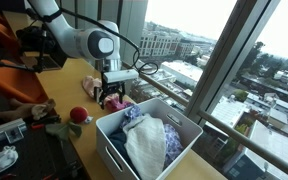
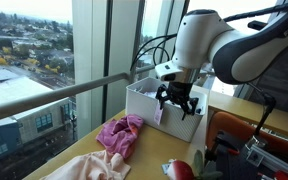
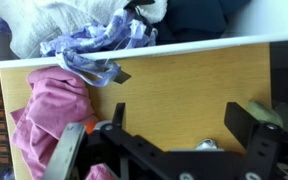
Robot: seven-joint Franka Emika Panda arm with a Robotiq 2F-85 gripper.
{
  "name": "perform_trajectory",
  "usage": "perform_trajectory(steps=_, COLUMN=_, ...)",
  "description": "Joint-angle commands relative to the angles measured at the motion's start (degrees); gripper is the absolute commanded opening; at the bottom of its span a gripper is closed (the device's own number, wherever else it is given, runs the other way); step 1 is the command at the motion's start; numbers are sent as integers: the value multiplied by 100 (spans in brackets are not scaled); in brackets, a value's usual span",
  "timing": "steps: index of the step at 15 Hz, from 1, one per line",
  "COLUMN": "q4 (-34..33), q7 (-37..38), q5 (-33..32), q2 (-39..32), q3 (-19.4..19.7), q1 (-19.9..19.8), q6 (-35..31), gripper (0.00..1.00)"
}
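Observation:
My gripper (image 3: pixel 181 120) is open and empty, hovering over bare wooden tabletop (image 3: pixel 194 85). It also shows in both exterior views (image 1: pixel 111 97) (image 2: pixel 177 100), just above the table next to the white bin (image 1: pixel 112 150) (image 2: pixel 144 102). A crumpled pink cloth (image 3: pixel 46 112) (image 2: pixel 121 133) (image 1: pixel 125 101) lies on the table beside my left finger, apart from it. The bin's rim (image 3: pixel 184 47) runs across the wrist view. A blue-and-white patterned cloth (image 3: pixel 96 45) hangs over that rim. White (image 3: pixel 44 22) and dark (image 3: pixel 204 14) clothes lie inside.
A red ball-like object (image 1: pixel 78 116) (image 2: pixel 184 170) sits on the table. A cream cloth (image 2: pixel 89 168) lies near the table's window-side end. Tall windows (image 1: pixel 214 60) border the table. Clutter and an orange chair (image 1: pixel 4 40) stand behind the arm.

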State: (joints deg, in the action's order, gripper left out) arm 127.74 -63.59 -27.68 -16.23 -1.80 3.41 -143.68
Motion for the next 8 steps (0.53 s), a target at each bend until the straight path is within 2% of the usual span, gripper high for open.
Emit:
perform_trajectory(steps=1, q4=-123, q7=360, q5=-661, q2=-162, q3=100, q1=88, q6=-106, gripper=100)
perform_trajectory(steps=8, q4=-322, q7=577, q5=-1485, q2=-300, q3=107, q1=23, q6=-99, gripper=100)
